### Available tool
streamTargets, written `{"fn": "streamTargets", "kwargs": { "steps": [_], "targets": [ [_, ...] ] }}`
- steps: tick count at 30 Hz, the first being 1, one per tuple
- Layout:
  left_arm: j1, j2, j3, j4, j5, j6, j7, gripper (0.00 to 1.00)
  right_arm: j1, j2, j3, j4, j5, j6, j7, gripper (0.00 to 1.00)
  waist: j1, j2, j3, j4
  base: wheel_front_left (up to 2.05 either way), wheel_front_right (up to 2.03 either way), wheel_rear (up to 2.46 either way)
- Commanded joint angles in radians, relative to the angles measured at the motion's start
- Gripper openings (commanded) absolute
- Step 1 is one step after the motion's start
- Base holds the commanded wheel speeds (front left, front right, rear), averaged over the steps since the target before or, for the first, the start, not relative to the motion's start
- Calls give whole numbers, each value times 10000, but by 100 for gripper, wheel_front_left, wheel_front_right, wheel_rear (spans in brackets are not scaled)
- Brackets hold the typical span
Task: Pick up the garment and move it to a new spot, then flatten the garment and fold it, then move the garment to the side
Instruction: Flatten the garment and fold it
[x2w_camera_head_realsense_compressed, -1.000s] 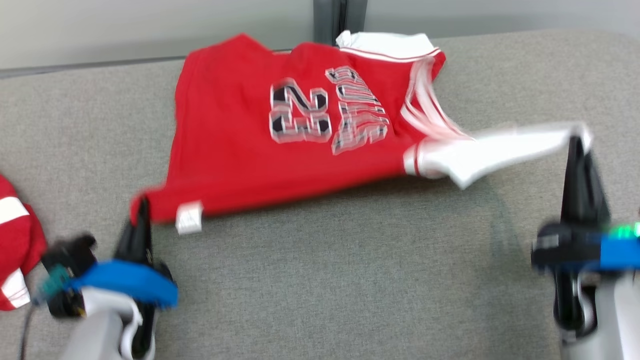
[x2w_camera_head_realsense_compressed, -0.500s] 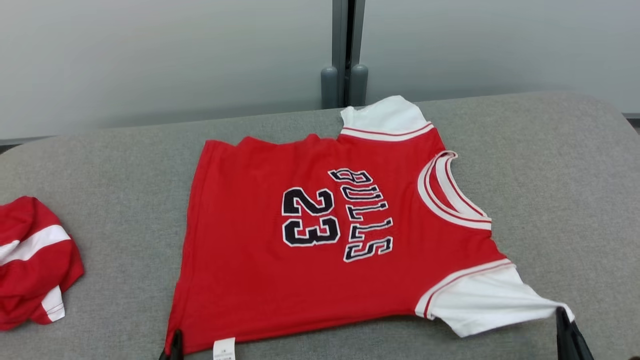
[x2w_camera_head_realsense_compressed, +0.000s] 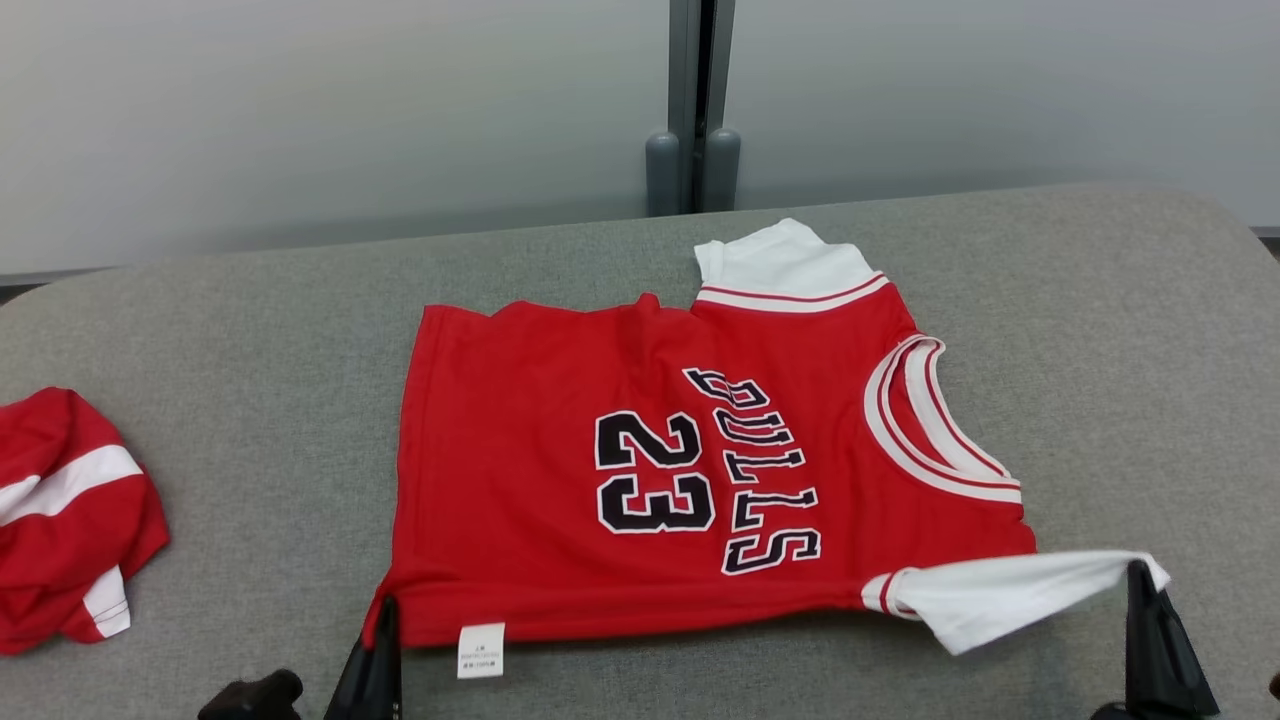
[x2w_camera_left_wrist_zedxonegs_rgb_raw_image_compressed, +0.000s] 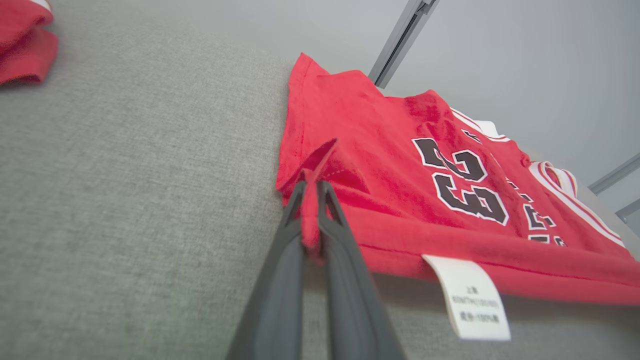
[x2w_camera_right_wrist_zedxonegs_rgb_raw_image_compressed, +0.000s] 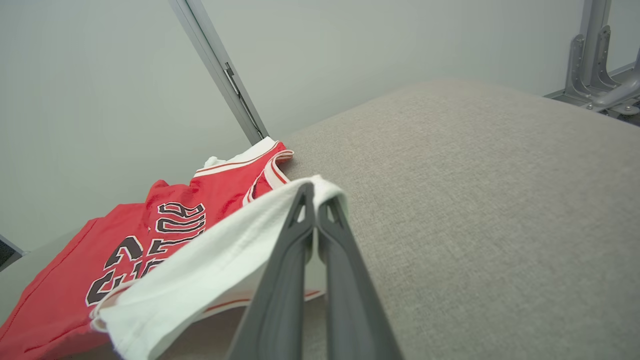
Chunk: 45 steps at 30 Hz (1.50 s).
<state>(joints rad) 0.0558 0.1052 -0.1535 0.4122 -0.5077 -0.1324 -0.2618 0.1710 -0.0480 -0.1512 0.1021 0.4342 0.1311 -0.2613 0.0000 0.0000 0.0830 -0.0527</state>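
Flatten step: red fabric jersey with white sleeves (x2w_camera_head_realsense_compressed: 560, 420) spread mid-frame on grey fabric tabletop (x2w_camera_head_realsense_compressed: 250, 330). Left gripper (x2w_camera_head_realsense_compressed: 385, 615) pinches red hem corner (x2w_camera_left_wrist_zedxonegs_rgb_raw_image_compressed: 320, 160), lower left; right gripper (x2w_camera_head_realsense_compressed: 1140, 575) pinches white sleeve (x2w_camera_head_realsense_compressed: 1000, 595), lower right. Next, judged: lay near edge down taut, release

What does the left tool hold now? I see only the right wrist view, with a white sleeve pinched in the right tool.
Observer: The left tool is shut on the red hem corner of the jersey.
Operator: Does that hem lie on the surface?
Observer: It seems not. In the left wrist view the hem with the white label hangs lifted above the grey cushion.
Operator: Is anything else on it?
Observer: Yes, a second red and white garment lies crumpled at the cushion's left end, apart from the jersey.
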Motion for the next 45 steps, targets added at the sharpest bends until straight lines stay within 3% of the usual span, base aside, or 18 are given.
{"fn": "streamTargets", "kwargs": {
  "steps": [1,16,26,27,28,35,45],
  "targets": [
    [-269,66,-57,-23,-3,32,-43,0,-275,-49,49,77,3,-6,-52,0,0,0,146,82,0,0,0],
    [-3188,183,-848,1373,-294,32,-34,0,-4556,-45,134,2551,-1146,-3,-45,0,0,0,1578,388,0,0,0],
    [-4106,163,-267,2270,-86,32,-36,2,-5807,-44,-79,3373,-1760,-3,-45,0,0,0,1784,299,0,0,0],
    [-4136,148,-238,2282,-37,32,-34,49,-5865,-45,-76,3303,-1844,-3,-45,41,0,0,1781,297,0,0,0],
    [-4145,143,-270,2313,49,32,-34,100,-5848,-45,-86,3330,-1867,-5,-43,100,0,0,1766,299,0,0,0],
    [-3468,131,297,1613,1095,47,-34,100,-5158,-42,-196,3021,-2591,-3,-43,100,0,0,1348,309,0,0,0],
    [-1338,-133,1085,735,2901,111,-34,100,-3353,-39,514,2901,-2814,-3,-44,100,0,0,304,116,0,0,0]
  ]
}}
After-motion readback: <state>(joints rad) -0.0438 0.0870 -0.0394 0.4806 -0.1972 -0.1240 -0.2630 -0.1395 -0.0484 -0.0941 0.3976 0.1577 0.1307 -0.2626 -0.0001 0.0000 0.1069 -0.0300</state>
